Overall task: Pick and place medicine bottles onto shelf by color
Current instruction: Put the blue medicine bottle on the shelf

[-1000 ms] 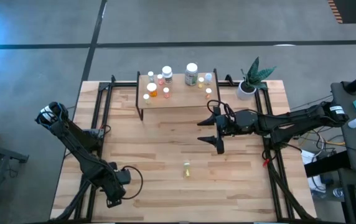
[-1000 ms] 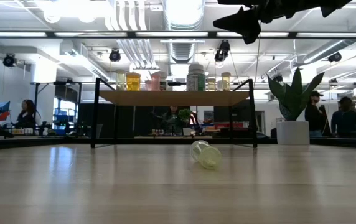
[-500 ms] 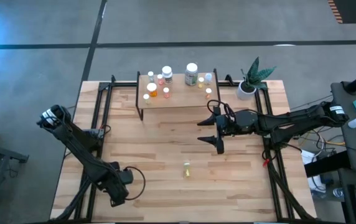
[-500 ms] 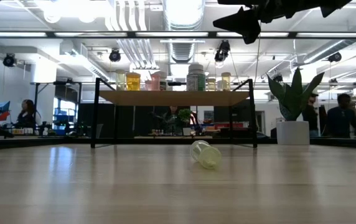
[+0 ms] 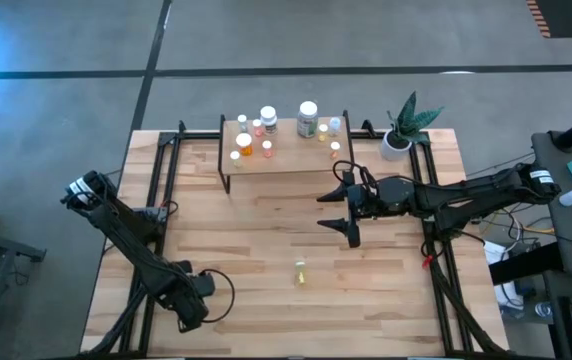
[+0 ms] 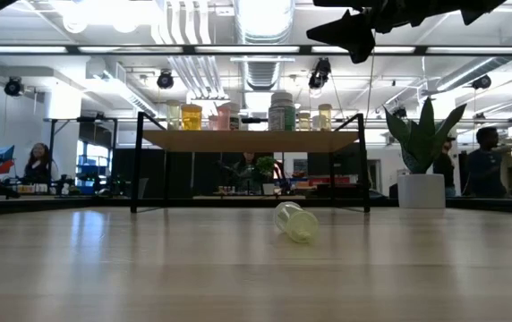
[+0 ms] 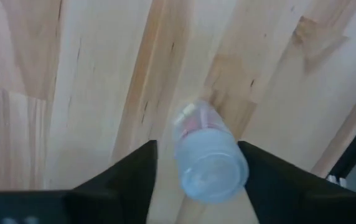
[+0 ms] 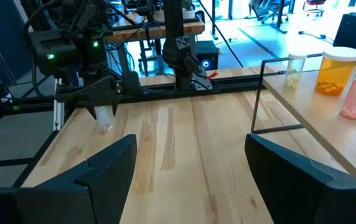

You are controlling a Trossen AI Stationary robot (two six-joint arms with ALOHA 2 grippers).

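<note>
As it lies tipped, the clear yellowish bottle [image 6: 295, 221] looks translucent.

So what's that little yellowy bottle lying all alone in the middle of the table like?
The yellowish bottle is small, see-through and looks like plastic. It lies tipped on its side on the bare wooden table, near the middle, well in front of the shelf where the other bottles stand. Nothing else touches it. The right hand hangs open above the table between it and the shelf, not reaching it.
</note>
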